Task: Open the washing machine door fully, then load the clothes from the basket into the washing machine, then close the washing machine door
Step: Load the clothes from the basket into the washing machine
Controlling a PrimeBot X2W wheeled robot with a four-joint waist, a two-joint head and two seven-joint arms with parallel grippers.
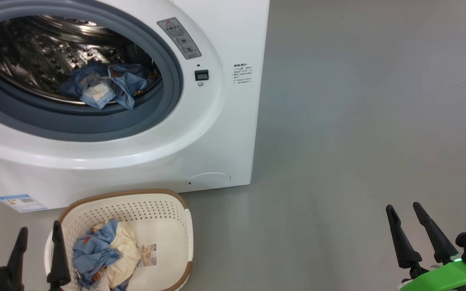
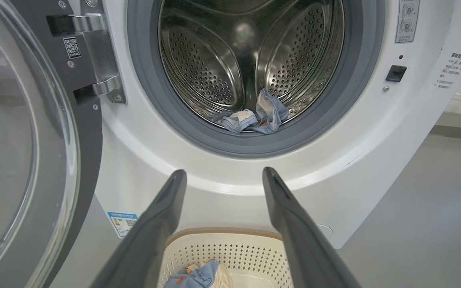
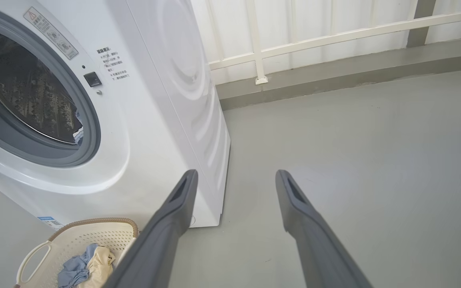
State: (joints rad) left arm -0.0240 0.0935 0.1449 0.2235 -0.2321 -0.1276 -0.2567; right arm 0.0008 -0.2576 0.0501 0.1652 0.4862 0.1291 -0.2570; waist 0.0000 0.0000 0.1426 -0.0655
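Where basket sits, smooth grey floor, white railing

Shiny perforated steel drum; perforated matt plastic basket

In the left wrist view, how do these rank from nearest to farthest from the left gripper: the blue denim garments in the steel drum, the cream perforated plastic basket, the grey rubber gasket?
From the left gripper:
1. Cream perforated plastic basket, just below it.
2. Grey rubber gasket, farther ahead, ringing the steel drum.
3. Blue denim garments, farthest, low inside that drum.
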